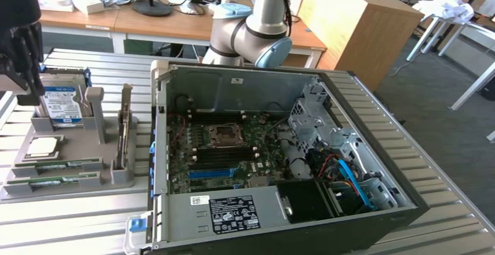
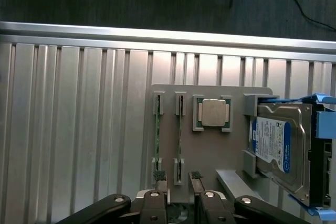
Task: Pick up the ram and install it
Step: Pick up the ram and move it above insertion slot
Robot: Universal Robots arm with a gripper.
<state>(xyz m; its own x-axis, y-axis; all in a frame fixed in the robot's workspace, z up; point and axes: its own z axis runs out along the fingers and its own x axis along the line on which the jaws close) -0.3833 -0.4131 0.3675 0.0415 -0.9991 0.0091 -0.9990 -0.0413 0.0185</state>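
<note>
Two green ram sticks (image 2: 157, 137) (image 2: 180, 137) stand on edge in slots of a grey holder tray (image 2: 210, 150). In the exterior view the ram sticks (image 1: 58, 165) (image 1: 53, 181) lie at the near end of that tray (image 1: 69, 150), at the exterior view's left. My gripper (image 2: 178, 176) hovers above the tray, open, holding nothing. One ram stick lines up with the gap between the fingertips (image 2: 160, 176). The dark gripper (image 1: 23, 90) hangs at the exterior view's far left, over the tray's near end.
A blue-labelled hard drive (image 2: 278, 145) (image 1: 62, 107) and a square silver processor (image 2: 212, 113) (image 1: 43, 146) share the tray. An open computer case (image 1: 270, 150) with its motherboard lies to the exterior view's right. The ribbed metal table (image 2: 79, 129) surrounds the tray.
</note>
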